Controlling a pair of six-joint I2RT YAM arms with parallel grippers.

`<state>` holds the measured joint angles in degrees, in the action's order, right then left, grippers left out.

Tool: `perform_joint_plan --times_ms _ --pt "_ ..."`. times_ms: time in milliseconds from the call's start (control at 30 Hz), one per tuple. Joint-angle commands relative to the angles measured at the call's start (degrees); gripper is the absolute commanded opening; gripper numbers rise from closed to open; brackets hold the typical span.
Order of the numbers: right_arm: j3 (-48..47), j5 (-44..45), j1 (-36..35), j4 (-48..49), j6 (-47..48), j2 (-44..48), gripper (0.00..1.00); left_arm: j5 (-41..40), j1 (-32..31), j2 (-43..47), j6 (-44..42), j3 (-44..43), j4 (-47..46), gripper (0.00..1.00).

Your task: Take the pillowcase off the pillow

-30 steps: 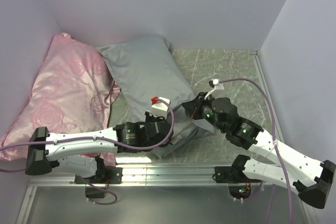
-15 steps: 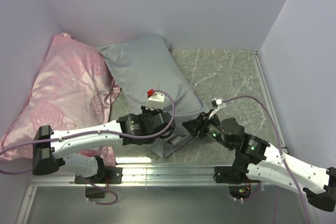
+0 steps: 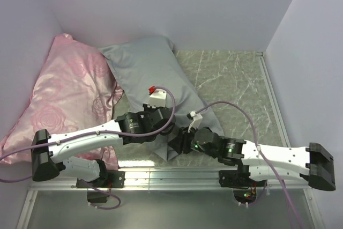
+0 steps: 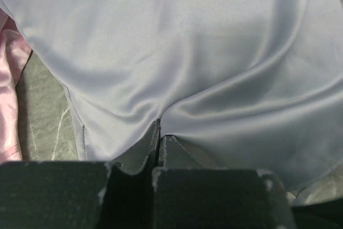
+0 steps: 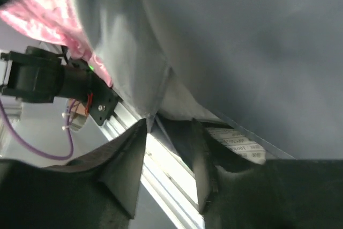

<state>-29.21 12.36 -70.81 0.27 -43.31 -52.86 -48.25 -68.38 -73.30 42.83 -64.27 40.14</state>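
The grey-blue pillowcase (image 3: 147,73) lies slanted on the table, from the back wall to the near edge. The white pillow is hidden inside it. My left gripper (image 3: 165,128) is over the case's near end. In the left wrist view the left gripper (image 4: 159,131) is shut on a pinched fold of the pillowcase (image 4: 177,46). My right gripper (image 3: 178,144) is low at the case's near corner. In the right wrist view the right gripper (image 5: 169,124) is open, with the corner of the pillowcase (image 5: 134,52) hanging at its left fingertip and a small white tag (image 5: 238,144) beside the right finger.
The pink rose-patterned pillow (image 3: 64,95) leans against the left wall, touching the case's left side. A metal rail (image 3: 177,175) runs along the near edge under the right gripper. Walls close the back and sides. Marbled table surface (image 3: 230,79) shows at the right.
The right arm has swung left and down, from the case's right side to its near corner. The left gripper has shifted slightly back, still on the fabric.
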Motion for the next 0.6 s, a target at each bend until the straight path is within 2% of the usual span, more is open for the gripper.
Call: perform_joint_plan --times_ms 0,200,400,467,567 --pt "0.38 3.01 -1.26 6.14 -6.76 -3.21 0.48 0.26 0.35 2.37 -0.73 -2.79 -0.85 0.00" --pt "6.09 12.57 -1.88 11.94 -14.95 -2.60 0.66 1.58 0.35 3.95 -0.20 -1.74 -1.03 0.01" --pt "9.34 19.54 -1.88 16.42 -17.77 -0.58 0.76 3.07 0.35 5.36 0.94 0.20 -1.03 0.00" --pt "12.66 20.85 -1.88 21.42 -18.38 0.56 0.78 3.60 0.35 5.88 1.38 1.07 -0.85 0.01" --pt "14.45 22.79 -1.71 23.90 -21.11 1.36 0.85 4.47 0.35 6.50 1.99 2.13 -1.03 0.00"
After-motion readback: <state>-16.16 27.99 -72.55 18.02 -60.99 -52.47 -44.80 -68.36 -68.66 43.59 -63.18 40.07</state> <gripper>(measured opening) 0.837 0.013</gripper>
